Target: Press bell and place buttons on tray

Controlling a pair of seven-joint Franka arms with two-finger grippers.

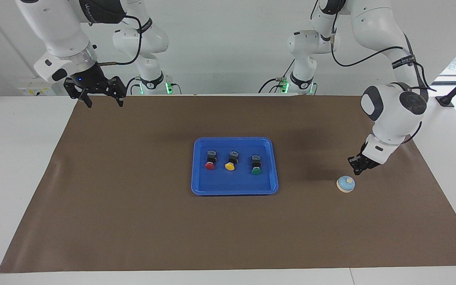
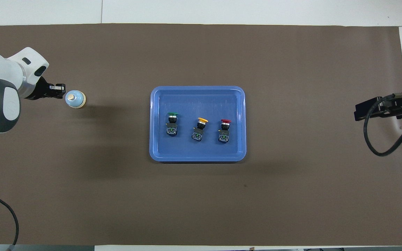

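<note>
The bell (image 1: 346, 184), light blue with a cream knob, stands on the brown mat toward the left arm's end; it also shows in the overhead view (image 2: 75, 99). My left gripper (image 1: 357, 169) is shut and empty. It hovers just beside and slightly above the bell, apart from it (image 2: 58, 91). The blue tray (image 1: 200, 186) lies at the mat's middle (image 2: 197, 90). In it lie the red button (image 1: 210, 160), the yellow button (image 1: 231, 161) and the green button (image 1: 256, 165) in a row. My right gripper (image 1: 101, 99) is open and empty, waiting high over the mat's edge at its own end.
A brown mat (image 1: 133, 221) covers most of the white table. The right arm's cable (image 2: 384, 139) hangs over the mat's edge at its end.
</note>
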